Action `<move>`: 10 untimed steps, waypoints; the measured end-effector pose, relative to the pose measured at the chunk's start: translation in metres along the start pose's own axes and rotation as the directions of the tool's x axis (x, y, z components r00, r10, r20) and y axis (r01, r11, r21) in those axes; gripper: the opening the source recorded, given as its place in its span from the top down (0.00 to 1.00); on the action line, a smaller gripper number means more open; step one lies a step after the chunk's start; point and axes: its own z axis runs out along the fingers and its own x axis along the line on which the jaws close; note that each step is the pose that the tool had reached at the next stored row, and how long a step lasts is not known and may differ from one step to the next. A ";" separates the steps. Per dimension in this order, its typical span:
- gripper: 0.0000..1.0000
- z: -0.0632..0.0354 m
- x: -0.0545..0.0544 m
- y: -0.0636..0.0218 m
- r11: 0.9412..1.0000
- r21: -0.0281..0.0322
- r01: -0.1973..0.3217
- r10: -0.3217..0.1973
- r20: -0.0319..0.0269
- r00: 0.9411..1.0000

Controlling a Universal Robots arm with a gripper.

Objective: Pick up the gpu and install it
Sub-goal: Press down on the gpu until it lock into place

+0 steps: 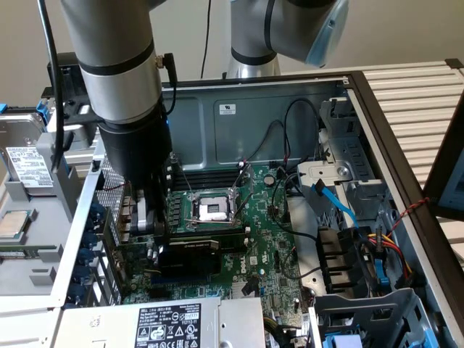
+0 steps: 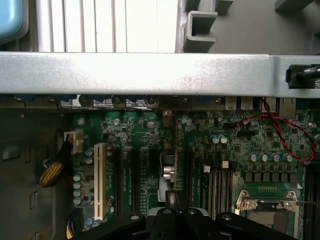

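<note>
Black cables (image 1: 290, 138) – beside gpu (image 1: 190, 245)

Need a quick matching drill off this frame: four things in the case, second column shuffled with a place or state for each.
Things:
1. gpu
2. CPU socket
3. blue cable
4. hand

Place or state:
A. open, in the middle of the motherboard
B. standing edge-on on the motherboard, at the hand
C. runs by the drive cage on the exterior view's right
D. down inside the case, at the gpu's end nearest the exterior view's left

Pairs: 1-B, 2-A, 3-C, 4-D
</note>
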 end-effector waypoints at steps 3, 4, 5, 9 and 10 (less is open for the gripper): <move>0.89 -0.0001 0.000 0.0006 1.000 -0.001 0.000 0.000 0.004 1.000; 0.89 -0.0001 0.000 0.0007 1.000 -0.001 0.000 0.000 0.006 1.000; 0.89 -0.0001 0.000 0.0008 1.000 -0.002 0.000 0.000 0.008 1.000; 0.89 -0.0001 0.001 0.0010 1.000 -0.003 -0.001 0.001 0.012 1.000; 0.89 -0.0001 0.002 0.0010 1.000 -0.004 -0.001 0.001 0.013 1.000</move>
